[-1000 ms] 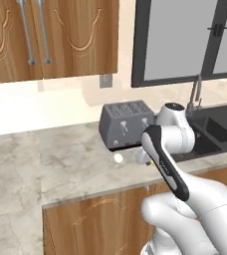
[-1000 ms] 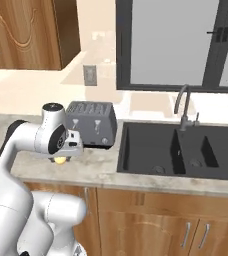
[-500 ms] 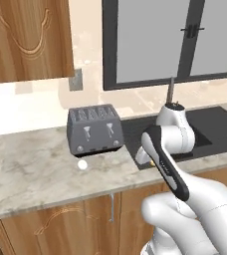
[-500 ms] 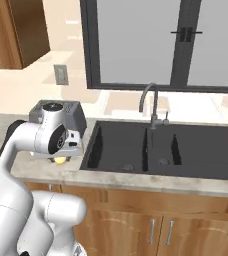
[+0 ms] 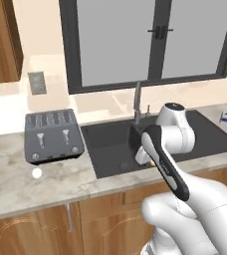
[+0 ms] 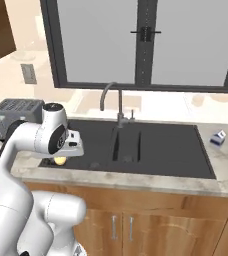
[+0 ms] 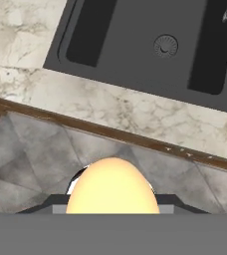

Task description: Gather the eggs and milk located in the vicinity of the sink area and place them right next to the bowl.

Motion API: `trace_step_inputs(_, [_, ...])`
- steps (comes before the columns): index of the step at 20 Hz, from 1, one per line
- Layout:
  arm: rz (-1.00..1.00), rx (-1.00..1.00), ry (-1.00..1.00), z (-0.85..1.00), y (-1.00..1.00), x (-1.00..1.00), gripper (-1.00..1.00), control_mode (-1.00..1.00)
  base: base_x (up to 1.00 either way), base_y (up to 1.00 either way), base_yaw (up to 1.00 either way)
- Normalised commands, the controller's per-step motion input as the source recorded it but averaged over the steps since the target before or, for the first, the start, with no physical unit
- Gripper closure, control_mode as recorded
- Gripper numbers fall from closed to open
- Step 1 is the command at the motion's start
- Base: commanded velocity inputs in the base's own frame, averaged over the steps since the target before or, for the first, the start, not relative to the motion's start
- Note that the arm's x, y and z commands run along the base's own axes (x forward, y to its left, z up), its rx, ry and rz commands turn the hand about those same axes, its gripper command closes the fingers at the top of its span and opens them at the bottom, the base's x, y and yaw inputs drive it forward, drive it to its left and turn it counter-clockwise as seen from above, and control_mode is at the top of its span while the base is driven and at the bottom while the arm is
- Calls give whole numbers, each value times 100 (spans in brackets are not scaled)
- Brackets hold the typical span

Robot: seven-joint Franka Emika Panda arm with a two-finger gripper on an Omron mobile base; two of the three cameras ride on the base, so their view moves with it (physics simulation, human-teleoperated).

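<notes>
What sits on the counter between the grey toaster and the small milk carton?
In the right base view, the dark grey sunken sink with its metal faucet lies between the grey toaster and blue-marked white milk carton.

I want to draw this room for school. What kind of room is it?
It looks like a kitchen. There is a dark sink with a faucet under a window, a grey toaster on a marble counter, and wooden cabinets below.

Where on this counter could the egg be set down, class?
Bare marble lies in front of the toaster, apart from one loose egg. The front strip along the sink is narrow. Right of the basin, the milk carton takes one spot. The pincer holds an egg.
</notes>
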Motion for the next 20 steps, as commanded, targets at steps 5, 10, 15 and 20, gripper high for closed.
trace_step_inputs(5, [0, 0, 0, 0, 0, 0, 100, 100, 6, -68, 0])
trace_step_inputs(10, [0, 0, 0, 0, 0, 0, 100, 100, 13, -64, 0])
trace_step_inputs(15, [0, 0, 0, 0, 0, 0, 100, 100, 16, -59, 0])
trace_step_inputs(20, [0, 0, 0, 0, 0, 0, 100, 100, 20, -55, 0])
